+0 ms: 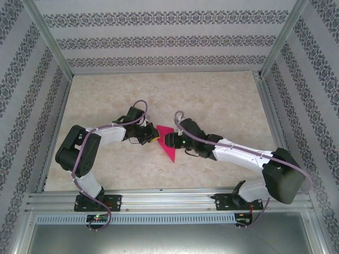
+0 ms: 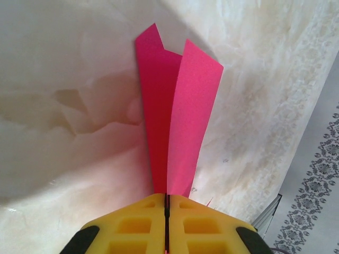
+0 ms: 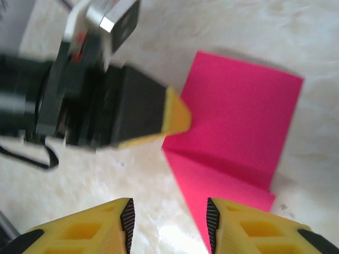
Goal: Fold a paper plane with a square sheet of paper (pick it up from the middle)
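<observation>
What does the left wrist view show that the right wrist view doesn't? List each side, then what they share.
Left wrist view: the left gripper seen from behind, shut on the pink paper, with two flaps fanning out from the pinch, and a patterned wall at right.
Right wrist view: the right gripper, jaws apart, beside the paper's near corner. It also has the left gripper from outside, its yellow tip at the paper's edge, and a crease across the sheet.
Both: the pink paper and the marbled table.
</observation>
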